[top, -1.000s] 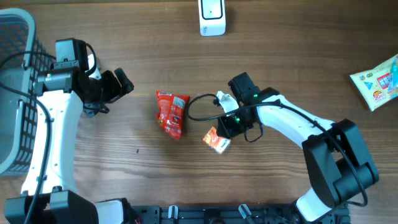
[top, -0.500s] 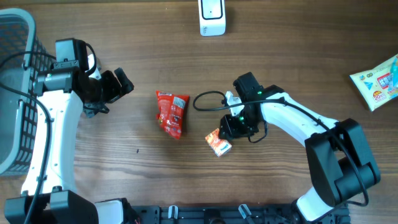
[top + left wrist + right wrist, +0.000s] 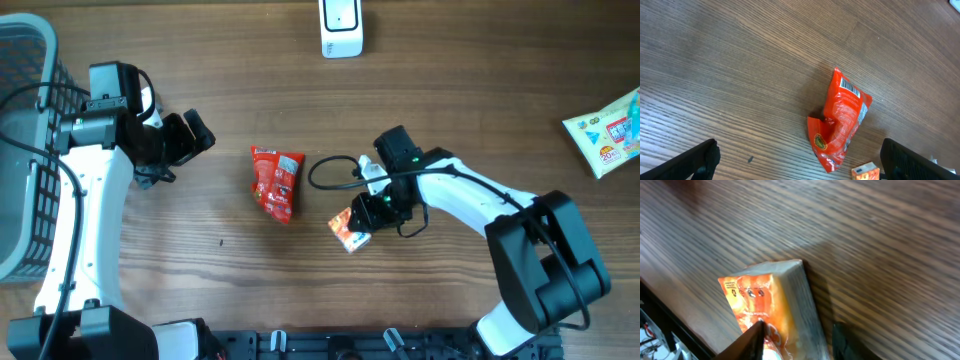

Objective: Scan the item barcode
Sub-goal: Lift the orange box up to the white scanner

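A small orange box (image 3: 350, 230) lies on the wooden table, right of a red snack packet (image 3: 275, 183). My right gripper (image 3: 362, 216) is low over the box and open. In the right wrist view the box (image 3: 770, 305) sits between the jaws (image 3: 799, 337); the left finger overlaps its orange face and a thin dark gap shows at the right finger. My left gripper (image 3: 195, 135) hangs wide open to the left, holding nothing. Its view shows the red packet (image 3: 842, 120) with a barcode (image 3: 850, 90) near its top, and the box's corner (image 3: 866, 173).
A white scanner (image 3: 341, 28) stands at the table's far edge. A grey basket (image 3: 20, 150) is at the left edge. A pack of wipes (image 3: 608, 130) lies at the far right. A black cable (image 3: 325, 172) loops near the right wrist.
My right gripper let go of the box, shifted slightly, and its jaws widened then narrowed around the box. The box moved a little. The left arm has stayed still.
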Available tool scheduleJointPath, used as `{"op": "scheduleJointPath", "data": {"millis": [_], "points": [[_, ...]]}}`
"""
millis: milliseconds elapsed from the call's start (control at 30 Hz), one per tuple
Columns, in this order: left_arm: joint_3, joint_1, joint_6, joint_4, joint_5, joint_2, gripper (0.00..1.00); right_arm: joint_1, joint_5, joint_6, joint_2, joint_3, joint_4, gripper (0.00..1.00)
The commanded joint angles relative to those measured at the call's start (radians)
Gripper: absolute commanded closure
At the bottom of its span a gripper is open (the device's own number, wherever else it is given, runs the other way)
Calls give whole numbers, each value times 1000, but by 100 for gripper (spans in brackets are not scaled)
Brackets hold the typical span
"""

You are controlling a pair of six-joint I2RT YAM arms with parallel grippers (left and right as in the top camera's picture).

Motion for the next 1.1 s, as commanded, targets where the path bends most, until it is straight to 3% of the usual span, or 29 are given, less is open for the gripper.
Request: {"op": "scheduleJointPath", "data": {"millis": [0, 133, 333, 567, 667, 700, 800, 900, 933, 967, 1000, 1067], "points": [[11, 5, -9, 0, -5, 1, 0, 11, 27, 45, 26, -28, 5, 71], [11, 5, -9, 0, -6, 1, 0, 10, 27, 45, 26, -27, 20, 96], [11, 5, -9, 0, -5, 1, 0, -35, -84, 35, 24, 76, -51, 96], [11, 6, -9, 0, -6, 1, 0, -237, -622, -106, 24, 87, -21, 96], [11, 6, -9, 0, -5, 1, 0, -297, -913, -89, 25, 87, 58, 96], [11, 6, -9, 0, -5, 1, 0, -312, -1072, -23, 25, 87, 158, 96], [11, 5, -9, -1, -6, 1, 0, -316, -1092, 378, 26, 87, 520, 96], [11, 6, -9, -1, -5, 1, 0, -328, -1091, 916, 25, 87, 1075, 96], [11, 6, -9, -1, -6, 1, 0, -339, -1088, 1164, 26, 87, 1355, 96], [11, 6, -9, -1, -6, 1, 0, -349, -1075, 1299, 25, 87, 1504, 96], [11, 5, -9, 0, -6, 1, 0, -365, -1059, 1441, 25, 87, 1635, 96], [11, 6, -9, -1, -6, 1, 0, -399, -1031, 1527, 26, 87, 1675, 96]]}}
